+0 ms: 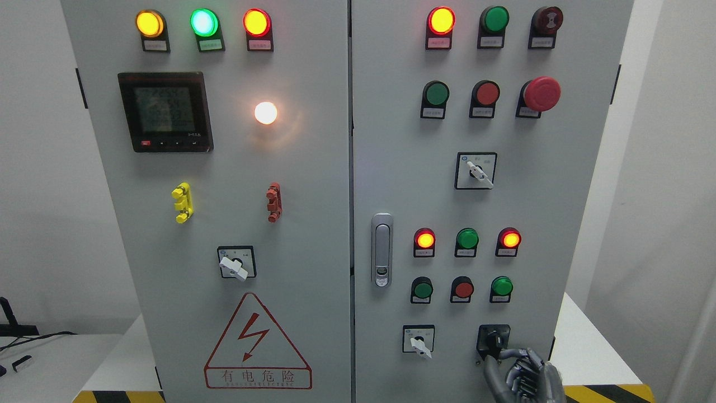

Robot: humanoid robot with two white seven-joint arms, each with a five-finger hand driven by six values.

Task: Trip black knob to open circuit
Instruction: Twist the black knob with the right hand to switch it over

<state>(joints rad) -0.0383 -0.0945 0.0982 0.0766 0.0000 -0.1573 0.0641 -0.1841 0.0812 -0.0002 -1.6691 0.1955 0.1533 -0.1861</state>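
The black knob (493,340) sits on a black square plate at the lower right of the grey cabinet's right door (559,224). My right hand (497,357) comes up from the bottom edge just below it. Its fingers (510,353) are curled, and the thumb and a fingertip close on the knob's lower end. The rest of the hand hides the panel beneath the knob. My left arm is out of view.
A white-handled selector switch (419,340) sits left of the knob, with another higher up (476,170) and one on the left door (236,263). Rows of lit and unlit buttons (464,289) are above. A red emergency stop (541,93), a door latch (382,249) and yellow-black floor tape (607,393) also show.
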